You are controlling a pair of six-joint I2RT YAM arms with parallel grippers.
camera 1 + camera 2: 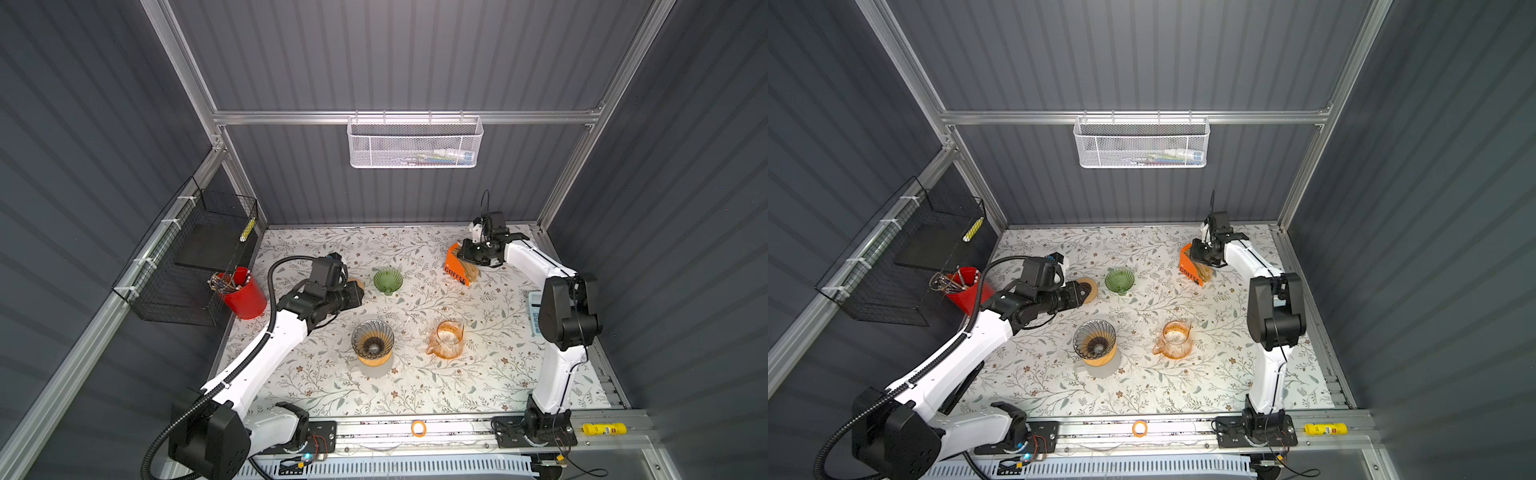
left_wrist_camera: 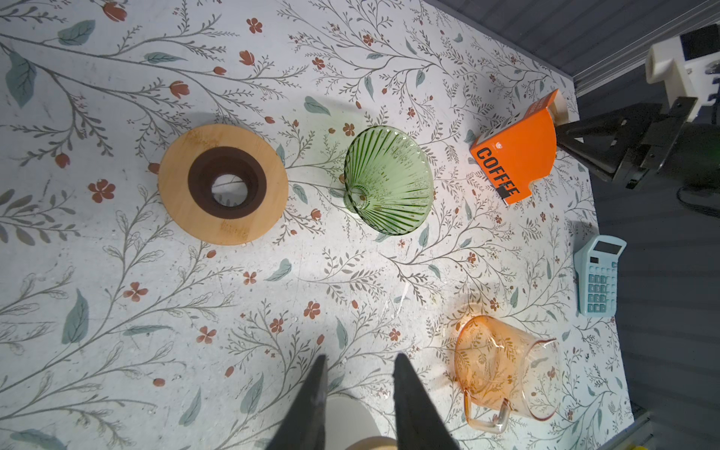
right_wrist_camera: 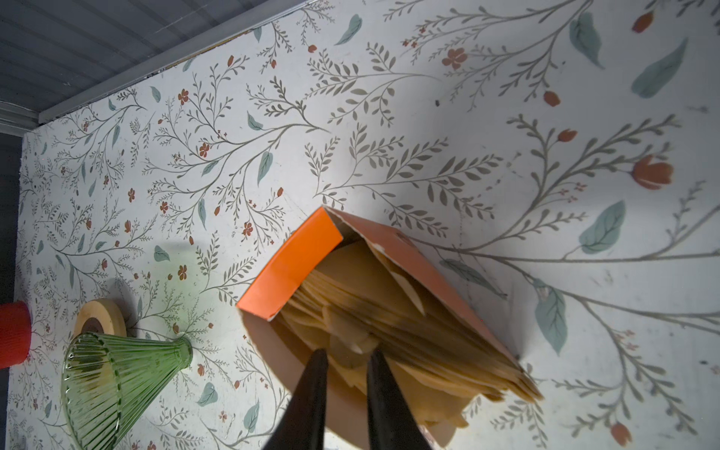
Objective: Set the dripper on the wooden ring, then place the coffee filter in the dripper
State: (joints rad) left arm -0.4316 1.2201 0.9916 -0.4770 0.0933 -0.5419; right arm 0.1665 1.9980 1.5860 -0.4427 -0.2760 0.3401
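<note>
Evidently the paper filters [image 3: 350, 280], stacked in the orange COFFEE box [image 3: 292, 265], were thin, limp and clingy, best pinched singly at the top edge; the right gripper [image 3: 346, 352] sat narrowly parted there, whether holding one I couldn't tell

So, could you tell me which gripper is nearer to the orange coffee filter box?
Right. The right gripper is at the open top of the orange filter box, over its filters. The left gripper hangs well away, across the table.
</note>
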